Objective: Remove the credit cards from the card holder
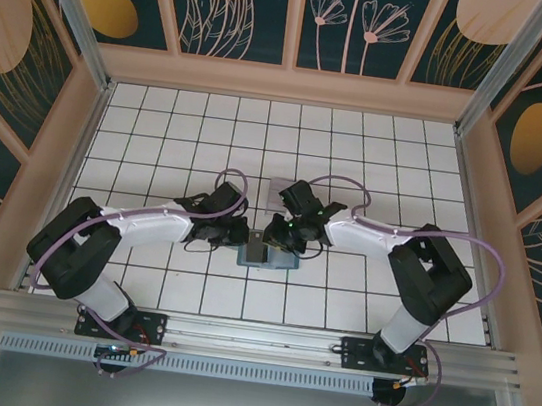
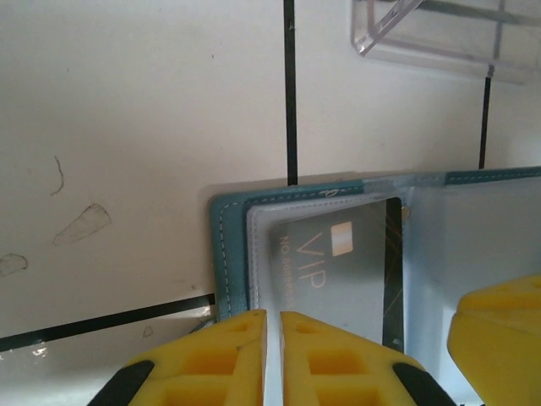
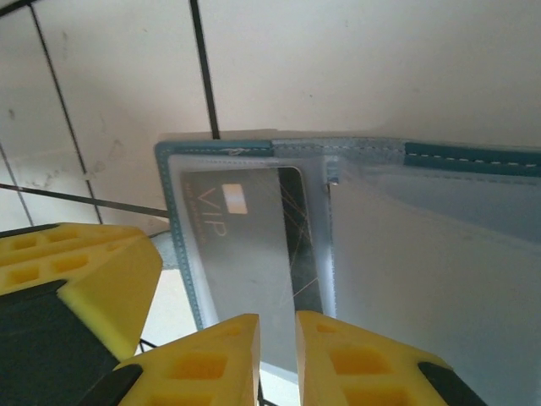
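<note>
The credit cards (image 2: 338, 279), one grey VIP card visible, lay sleeved beyond the left tool (image 2: 272, 347), which was nearly closed on a clear page of the open card holder (image 2: 221, 245). The right tool (image 3: 277, 355) was barely parted, its grip uncertain. The cards looked thin, stiff and slick, likely best pinched at an exposed edge.

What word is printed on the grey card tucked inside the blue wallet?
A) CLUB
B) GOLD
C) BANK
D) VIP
D: the grey card, inside a clear sleeve of the card holder, reads VIP next to a small pale chip.
</note>
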